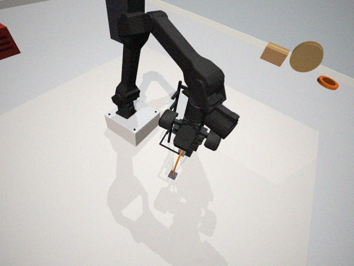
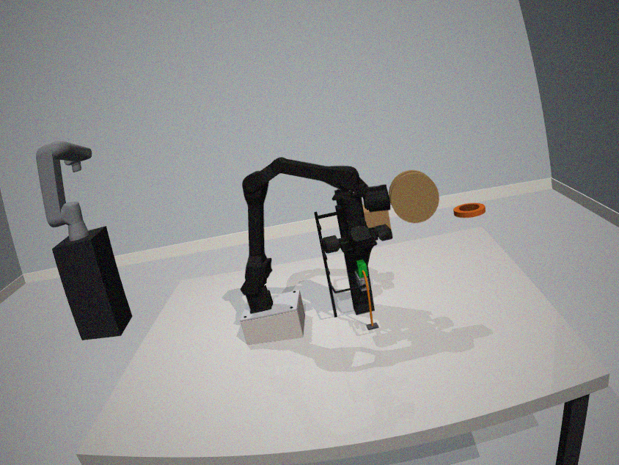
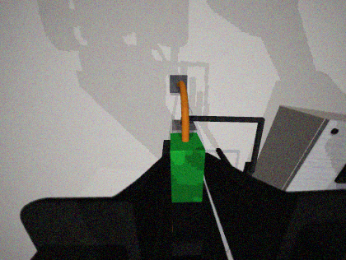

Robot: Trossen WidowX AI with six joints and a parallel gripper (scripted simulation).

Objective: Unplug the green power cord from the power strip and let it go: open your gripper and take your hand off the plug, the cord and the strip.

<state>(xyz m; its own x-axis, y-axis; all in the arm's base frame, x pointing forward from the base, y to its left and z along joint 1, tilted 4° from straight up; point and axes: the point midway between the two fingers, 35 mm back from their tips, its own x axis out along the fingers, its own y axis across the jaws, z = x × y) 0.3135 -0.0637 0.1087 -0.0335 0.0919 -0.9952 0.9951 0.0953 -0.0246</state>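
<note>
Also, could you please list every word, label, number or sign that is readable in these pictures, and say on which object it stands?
No text can be read in any view.
Red box at the left edge of the top view: dark lines on its face, too blurred to read.
Green plug, held in the gripper: no marking.

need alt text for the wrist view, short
The gripper, shut on a bright green block-shaped plug, fills the lower frame. A thin orange cord curves from the plug's far end to a small grey square anchor on the white table; the arm's pale grey base block sits at right.
</note>
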